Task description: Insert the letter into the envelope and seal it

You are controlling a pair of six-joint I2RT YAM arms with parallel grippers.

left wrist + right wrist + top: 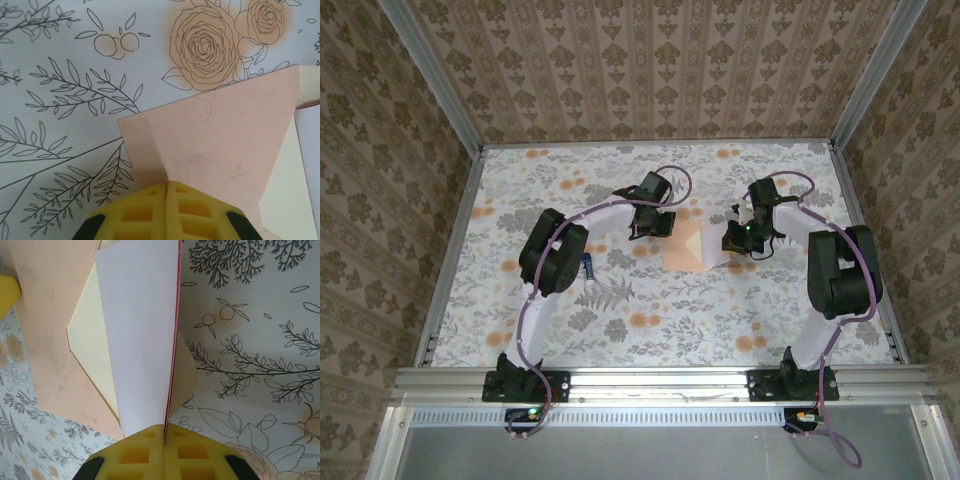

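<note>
Pinching the edge of the envelope [215, 140], the left hand [166, 186] has its yellow fingers pressed together on the peach paper in the left wrist view. The envelope lies flat on the flowered tabletop [60, 60], its cream inside showing at the right where the mouth gapes.

From the right wrist, the right hand [164, 429] is clamped on the letter [140, 340]. The letter is a folded whitish sheet seen nearly edge-on, a thin red line running down its fold. It reaches across the cream lining toward the opening. How far it has gone in I cannot tell.

The overhead view shows the envelope mid-table between the two hands, one at each side of it.

Insertion looks to be the step in hand, with sealing not yet begun. Next, I judge, the letter must slide fully under the peach front while the left hand anchors the envelope — thin paper like this may buckle or catch at the mouth.
</note>
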